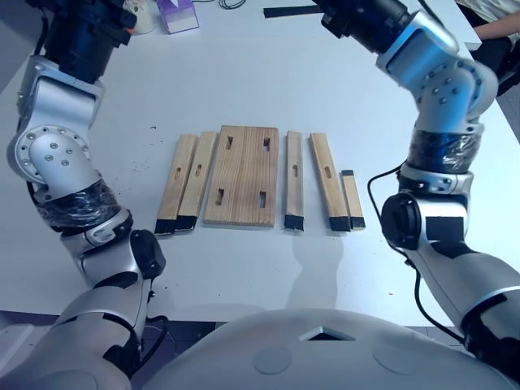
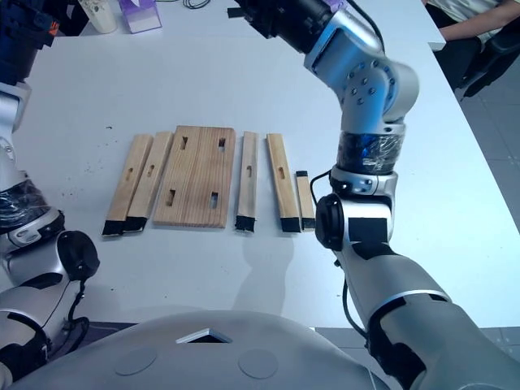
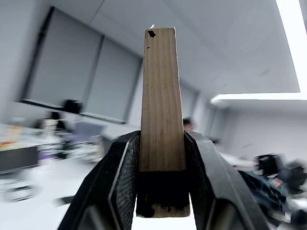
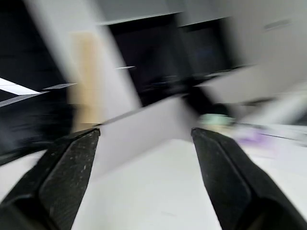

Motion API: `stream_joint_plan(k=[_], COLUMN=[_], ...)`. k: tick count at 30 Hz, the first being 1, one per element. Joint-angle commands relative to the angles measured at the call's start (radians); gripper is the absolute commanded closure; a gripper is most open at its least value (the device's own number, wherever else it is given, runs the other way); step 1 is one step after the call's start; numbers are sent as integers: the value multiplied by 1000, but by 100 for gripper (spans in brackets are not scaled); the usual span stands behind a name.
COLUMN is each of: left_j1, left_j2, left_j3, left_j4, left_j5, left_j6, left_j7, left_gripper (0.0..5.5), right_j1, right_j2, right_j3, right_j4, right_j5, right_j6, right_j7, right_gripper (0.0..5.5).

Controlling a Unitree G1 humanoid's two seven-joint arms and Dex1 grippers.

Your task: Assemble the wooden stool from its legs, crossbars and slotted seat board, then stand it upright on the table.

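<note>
The slotted seat board (image 1: 241, 175) lies flat in the middle of the white table (image 1: 325, 89). Two legs (image 1: 177, 183) (image 1: 197, 179) with black ends lie side by side to its left. Two more legs (image 1: 293, 180) (image 1: 329, 180) lie to its right, and a short crossbar (image 1: 352, 199) lies beyond them. Both arms are raised toward the far side of the table. My left gripper (image 3: 163, 136) is shut on a wooden crossbar (image 3: 160, 86), gripped near its black end and held up in the air. My right gripper (image 4: 145, 132) is open with nothing between its fingers.
A purple box (image 1: 177, 14) and a white cup (image 1: 145, 16) stand at the table's back left. A black strip (image 1: 291, 11) lies at the back centre. Bare table surrounds the row of parts.
</note>
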Motion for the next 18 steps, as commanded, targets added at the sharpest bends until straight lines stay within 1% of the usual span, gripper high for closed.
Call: stream_joint_plan(k=[1,4,7,18], left_j1=[27,75,105,147], left_j2=[-33,-44,-38,-6], left_j3=[-75,-118,-150,-201], left_j4=[-71,-132,-171,-215], left_j5=[-83,-117,-129,-153], left_j6=[48,56,57,58], left_j7=[-41,-74,-102,-149], left_gripper=[420,420,420,420], right_j1=[-69,-118,-138,-158], right_j2=[-118,-154,-171,-202], right_j3=[-16,1,23,63], right_j4=[-27,69,110,147], right_j5=[174,186,170,149], right_j6=[103,121,112,90], right_j7=[212,264,296,350], right_gripper=[196,196,196,196])
